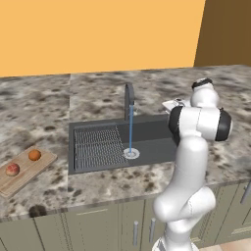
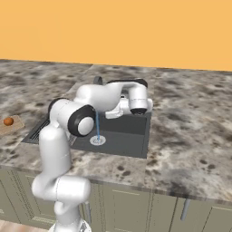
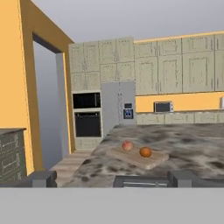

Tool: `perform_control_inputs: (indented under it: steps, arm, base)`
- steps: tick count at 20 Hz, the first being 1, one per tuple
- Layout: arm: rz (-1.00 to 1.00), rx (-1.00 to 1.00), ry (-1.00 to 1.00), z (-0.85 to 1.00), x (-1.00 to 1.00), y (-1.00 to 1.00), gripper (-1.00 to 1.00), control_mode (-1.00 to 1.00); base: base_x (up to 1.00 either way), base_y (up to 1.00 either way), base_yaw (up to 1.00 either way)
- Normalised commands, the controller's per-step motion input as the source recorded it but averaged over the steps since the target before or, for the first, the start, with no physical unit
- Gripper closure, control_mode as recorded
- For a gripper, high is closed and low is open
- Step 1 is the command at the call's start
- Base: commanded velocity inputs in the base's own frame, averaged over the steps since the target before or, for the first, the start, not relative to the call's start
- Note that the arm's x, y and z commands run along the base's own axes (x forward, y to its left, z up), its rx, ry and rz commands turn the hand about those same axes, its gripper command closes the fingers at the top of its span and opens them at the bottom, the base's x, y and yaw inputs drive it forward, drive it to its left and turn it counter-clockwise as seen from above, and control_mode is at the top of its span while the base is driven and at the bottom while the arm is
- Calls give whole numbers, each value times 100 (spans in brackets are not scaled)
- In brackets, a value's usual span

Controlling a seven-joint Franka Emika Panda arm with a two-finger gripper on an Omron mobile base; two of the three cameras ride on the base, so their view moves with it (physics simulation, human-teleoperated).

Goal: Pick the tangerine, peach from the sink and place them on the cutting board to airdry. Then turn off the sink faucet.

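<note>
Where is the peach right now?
The peach lies on the cutting board, at the left edge of the left base view, on the counter left of the sink, with the tangerine beside it.

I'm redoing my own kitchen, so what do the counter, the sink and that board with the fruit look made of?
The counter looks like polished granite: mottled grey and brown speckles. The sink seems matte dark grey, composite or coated metal; its drain looks like silver metal. The cutting board appears to be light wood, with lengthwise grain stripes.
</note>
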Motion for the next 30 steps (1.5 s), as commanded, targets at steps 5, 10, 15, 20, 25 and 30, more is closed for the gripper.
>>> perform_control_inputs:
  steps: [5, 10, 15, 20, 25, 30]
  arm:
    - [-3, 0, 0, -2, 19, 8, -100, -100]
    - [-15, 0, -1, -6, 27, 13, -100, -100]
    - [-15, 0, 0, -8, 27, 21, -100, -100]
    - [-11, 0, 0, -11, 31, 13, -100, -100]
    - [-10, 0, 0, -15, 29, 0, -100, -100]
    - [-9, 0, 0, -13, 34, 0, -100, -100]
  base:
    - [0, 0, 0]
    - [0, 0, 0]
    - [0, 0, 0]
    - [0, 0, 0]
    - [0, 0, 0]
    - [0, 0, 0]
